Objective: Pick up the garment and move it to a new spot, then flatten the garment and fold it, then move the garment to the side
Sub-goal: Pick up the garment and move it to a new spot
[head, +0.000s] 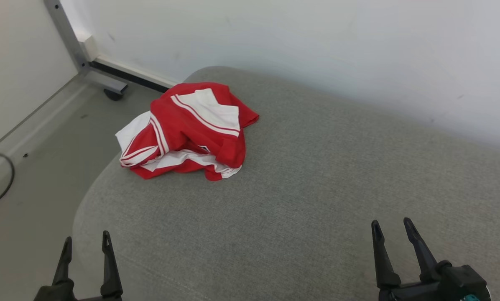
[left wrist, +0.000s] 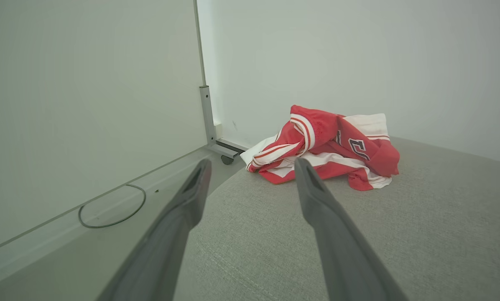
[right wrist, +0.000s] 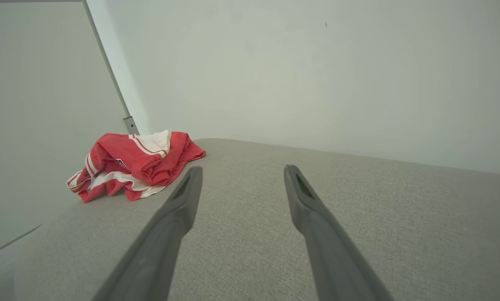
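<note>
Reaching comes next: red-and-white jersey [head: 187, 131] crumpled on grey cushion [head: 296, 188], well ahead of left fingers [head: 108, 263], slightly to their right; far ahead-left of right fingers [head: 380, 255]. Heap's long axis crosswise to fingers. Both pairs wide, empty. Your left arm looks nearer.

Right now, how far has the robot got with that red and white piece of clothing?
Nothing looks done yet. The garment lies crumpled near the far left edge of the grey cushion. Nothing is in hand: the left tool and right tool are open, empty and well short of it. Everything is left: picking it up, moving it, flattening, folding and setting it aside.
</note>
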{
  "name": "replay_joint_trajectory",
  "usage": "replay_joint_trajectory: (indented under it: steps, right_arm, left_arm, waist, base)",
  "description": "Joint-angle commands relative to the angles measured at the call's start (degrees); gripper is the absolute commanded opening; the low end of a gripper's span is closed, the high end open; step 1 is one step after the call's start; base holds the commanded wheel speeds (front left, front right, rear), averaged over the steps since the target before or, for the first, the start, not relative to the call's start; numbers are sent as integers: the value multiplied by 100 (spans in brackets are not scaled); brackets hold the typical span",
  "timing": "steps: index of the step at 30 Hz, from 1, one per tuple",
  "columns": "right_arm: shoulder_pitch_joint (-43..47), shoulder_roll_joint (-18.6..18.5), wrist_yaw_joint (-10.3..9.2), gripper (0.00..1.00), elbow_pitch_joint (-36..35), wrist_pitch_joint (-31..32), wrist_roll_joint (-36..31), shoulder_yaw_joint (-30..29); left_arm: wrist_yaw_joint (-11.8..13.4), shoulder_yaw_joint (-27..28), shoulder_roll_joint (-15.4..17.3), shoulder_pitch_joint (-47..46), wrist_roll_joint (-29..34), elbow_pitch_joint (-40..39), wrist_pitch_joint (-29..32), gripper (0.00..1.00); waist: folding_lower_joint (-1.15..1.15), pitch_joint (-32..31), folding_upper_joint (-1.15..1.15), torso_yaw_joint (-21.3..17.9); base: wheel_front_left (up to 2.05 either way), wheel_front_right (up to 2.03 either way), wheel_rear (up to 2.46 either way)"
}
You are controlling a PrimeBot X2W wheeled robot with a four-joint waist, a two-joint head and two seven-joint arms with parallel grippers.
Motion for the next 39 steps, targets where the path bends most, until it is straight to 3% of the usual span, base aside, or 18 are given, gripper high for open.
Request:
replay_joint_trajectory:
  steps: [1,11,15,25,33,39]
  right_arm:
    - [-86,-30,-12,100,32,-6,-18,27]
    - [-233,-101,-12,100,145,-6,38,129]
    - [-123,-121,-12,100,79,-6,19,-60]
    - [-480,-380,-12,100,-191,38,-72,-171]
    - [-835,-535,-12,100,-444,44,-67,-385]
    - [-923,-536,-12,100,-558,12,-45,-507]
  left_arm:
    - [46,41,-35,42,-57,-46,-34,100]
    - [153,201,-122,86,-129,-204,-47,100]
    - [26,201,-93,-216,-230,-83,-48,100]
    - [-192,322,262,-1750,-444,238,97,100]
    - [-155,706,751,-3142,-706,378,456,100]
    - [-104,968,1154,-3547,-875,899,945,100]
  waist:
    - [0,132,0,165]
    - [0,205,0,181]
    - [0,237,0,138]
    - [0,1081,0,-968]
    - [0,1929,0,-1964]
    - [0,2215,0,-2461]
  base:
    - [0,0,0]
    - [0,0,0]
    - [0,0,0]
    - [0,0,0]
    - [0,0,0]
    - [0,0,0]
